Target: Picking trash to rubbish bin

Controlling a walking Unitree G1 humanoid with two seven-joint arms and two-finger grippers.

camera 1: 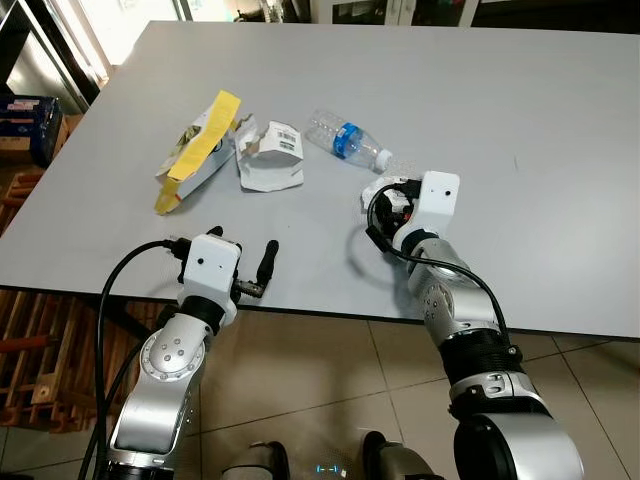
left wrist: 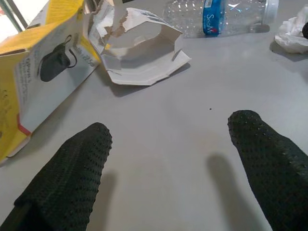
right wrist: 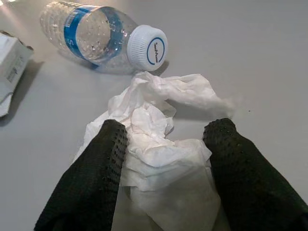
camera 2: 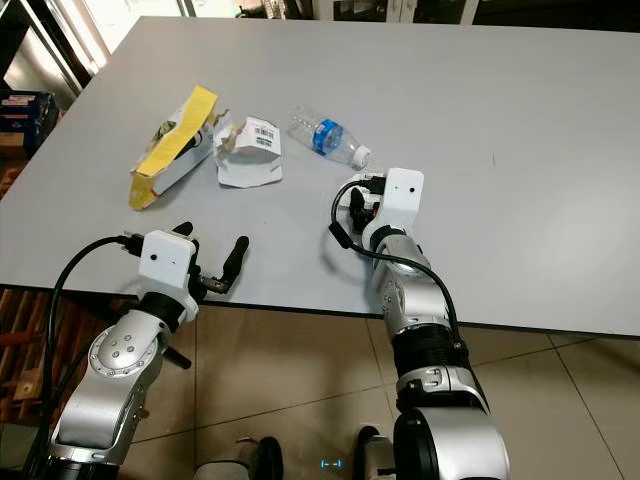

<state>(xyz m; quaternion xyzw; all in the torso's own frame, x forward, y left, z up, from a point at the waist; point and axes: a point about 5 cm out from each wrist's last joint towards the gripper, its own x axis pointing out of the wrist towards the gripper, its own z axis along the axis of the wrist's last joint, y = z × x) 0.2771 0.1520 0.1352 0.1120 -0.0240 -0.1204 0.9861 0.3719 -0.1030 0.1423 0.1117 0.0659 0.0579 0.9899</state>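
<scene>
A crumpled white tissue [right wrist: 159, 144] lies on the grey table [camera 1: 520, 110], right by the cap of a clear plastic bottle [camera 1: 348, 140] with a blue label. My right gripper [right wrist: 166, 132] is open and low over the tissue, one black finger on each side of it and touching its folds. Further left lie a torn white carton [camera 1: 270, 157] and a yellow and white box [camera 1: 200, 150]. My left gripper [left wrist: 168, 139] is open over bare table near the front edge, short of the carton, with nothing between its fingers.
The table's front edge runs just under both wrists, with tiled floor [camera 1: 320, 370] below it. A blue box [camera 1: 30, 120] and wooden slats [camera 1: 30, 350] stand off the table's left side. Bare tabletop spreads to the right and the back.
</scene>
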